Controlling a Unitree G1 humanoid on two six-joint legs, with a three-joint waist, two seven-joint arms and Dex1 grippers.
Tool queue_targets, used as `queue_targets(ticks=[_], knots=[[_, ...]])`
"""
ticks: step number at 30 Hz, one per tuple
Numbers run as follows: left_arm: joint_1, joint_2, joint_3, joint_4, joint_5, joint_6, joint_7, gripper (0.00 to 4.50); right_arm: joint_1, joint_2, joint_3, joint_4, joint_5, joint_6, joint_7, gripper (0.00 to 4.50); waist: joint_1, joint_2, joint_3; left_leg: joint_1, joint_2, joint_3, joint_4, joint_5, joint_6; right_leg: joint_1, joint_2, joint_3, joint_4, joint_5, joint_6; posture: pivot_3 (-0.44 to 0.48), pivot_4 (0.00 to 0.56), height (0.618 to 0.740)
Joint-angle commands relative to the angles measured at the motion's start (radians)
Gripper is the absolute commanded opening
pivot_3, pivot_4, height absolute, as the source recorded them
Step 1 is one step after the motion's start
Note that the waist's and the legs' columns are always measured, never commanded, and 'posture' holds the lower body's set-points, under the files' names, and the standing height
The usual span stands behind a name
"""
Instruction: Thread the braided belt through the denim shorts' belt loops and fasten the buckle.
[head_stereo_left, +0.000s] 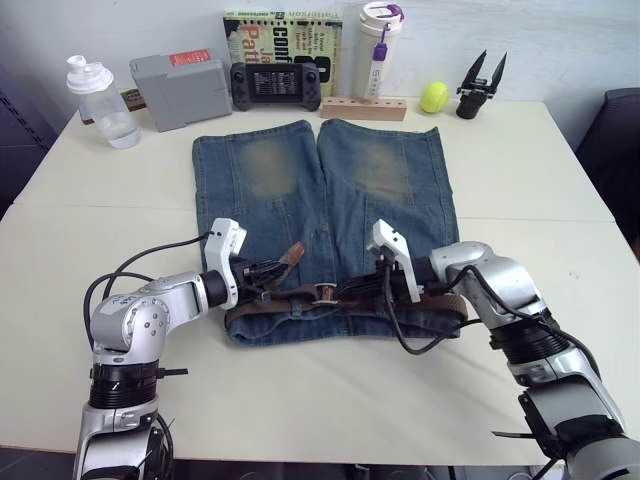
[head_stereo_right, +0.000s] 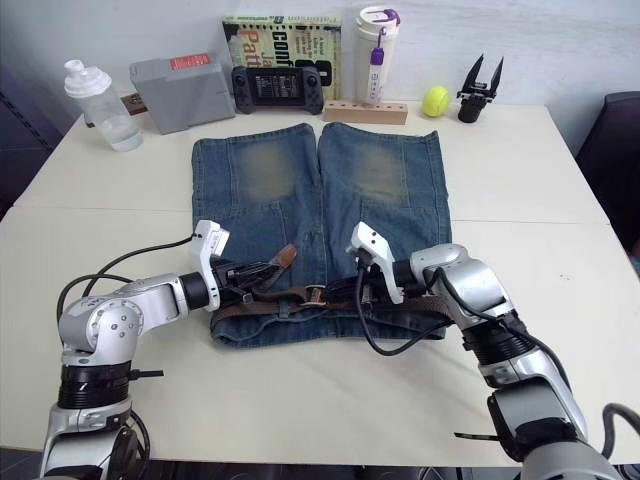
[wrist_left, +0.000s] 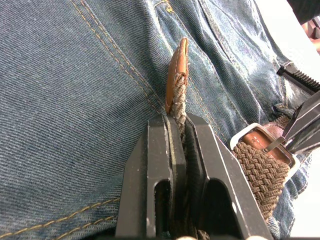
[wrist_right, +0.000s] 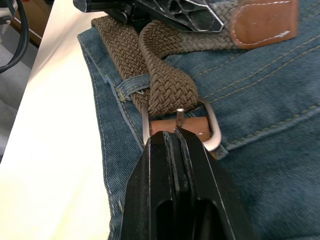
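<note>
The denim shorts (head_stereo_left: 320, 190) lie flat on the table, waistband toward me. The braided belt (head_stereo_left: 262, 308) runs along the waistband and passes under a belt loop (wrist_right: 131, 88). My left gripper (head_stereo_left: 272, 272) is shut on the braided strap just behind the leather tip (wrist_left: 176, 75), which stands up above the denim. The strap loops through the silver buckle (wrist_right: 212, 125) at the waistband's middle. My right gripper (wrist_right: 176, 134) is shut at the buckle, its fingertips pinched at the base of the prong (wrist_right: 179, 116). The two grippers face each other about a hand's width apart.
Along the far edge of the table stand a clear bottle (head_stereo_left: 100, 100), a grey box (head_stereo_left: 180, 90), a game console (head_stereo_left: 277, 85), a book (head_stereo_left: 283, 40), a tumbler (head_stereo_left: 380, 50), a wooden block (head_stereo_left: 365, 108), a tennis ball (head_stereo_left: 434, 96) and a spare black gripper (head_stereo_left: 480, 85).
</note>
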Motion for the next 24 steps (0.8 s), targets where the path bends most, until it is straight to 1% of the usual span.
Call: queue_targets(ticks=[1,10,13,17,20,22,24], knots=[[-0.001,0.007,-0.007,-0.038,0.0,-0.006,-0.008,0.0,-0.012,0.031,-0.008,0.021,-0.005,-0.038,-0.011,0.05,0.0,0.0,0.0,0.0,0.0,0.0,0.0,0.0,0.0,0.0,0.0,0.0,0.0,0.0,0.0,0.0,0.15,0.697],[0.0,0.012,-0.006,-0.045,-0.001,-0.005,-0.008,0.0,-0.031,0.084,0.016,0.074,-0.033,-0.071,-0.007,0.05,-0.001,0.0,0.0,0.0,0.0,0.0,0.0,0.0,0.0,0.0,0.0,0.0,0.0,0.0,0.0,0.0,0.15,0.697],[0.002,0.008,-0.005,-0.047,0.004,-0.037,-0.016,0.0,-0.028,0.086,0.014,0.073,-0.036,-0.07,-0.004,0.05,-0.002,0.0,0.0,0.0,0.0,0.0,0.0,0.0,0.0,0.0,0.0,0.0,0.0,0.0,0.0,0.0,0.15,0.697],[-0.006,-0.036,0.012,-0.042,0.035,-0.253,-0.072,0.0,-0.035,0.083,0.001,0.07,-0.028,-0.059,-0.005,0.05,-0.001,0.0,0.0,0.0,0.0,0.0,0.0,0.0,0.0,0.0,0.0,0.0,0.0,0.0,0.0,0.0,0.15,0.697],[0.015,-0.05,-0.031,-0.024,0.11,-0.435,-0.129,0.0,-0.036,0.084,0.001,0.072,-0.028,-0.058,-0.006,0.05,-0.001,0.0,0.0,0.0,0.0,0.001,0.0,0.0,0.0,0.0,0.0,0.0,0.0,0.0,0.0,0.0,0.15,0.697],[0.037,-0.056,-0.064,-0.013,0.144,-0.498,-0.153,0.0,-0.034,0.084,0.002,0.076,-0.031,-0.06,-0.006,0.05,-0.002,0.0,0.0,0.0,0.0,0.002,-0.001,0.0,0.0,-0.001,0.0,-0.001,0.0,0.0,0.0,0.0,0.15,0.697],[0.064,-0.068,-0.078,-0.015,0.151,-0.542,-0.176,0.0,-0.031,0.083,0.002,0.076,-0.033,-0.062,-0.01,0.05,-0.002,0.0,0.0,0.001,0.0,0.003,-0.002,0.0,0.0,-0.001,0.0,-0.001,0.0,0.0,0.0,0.0,0.15,0.697]])
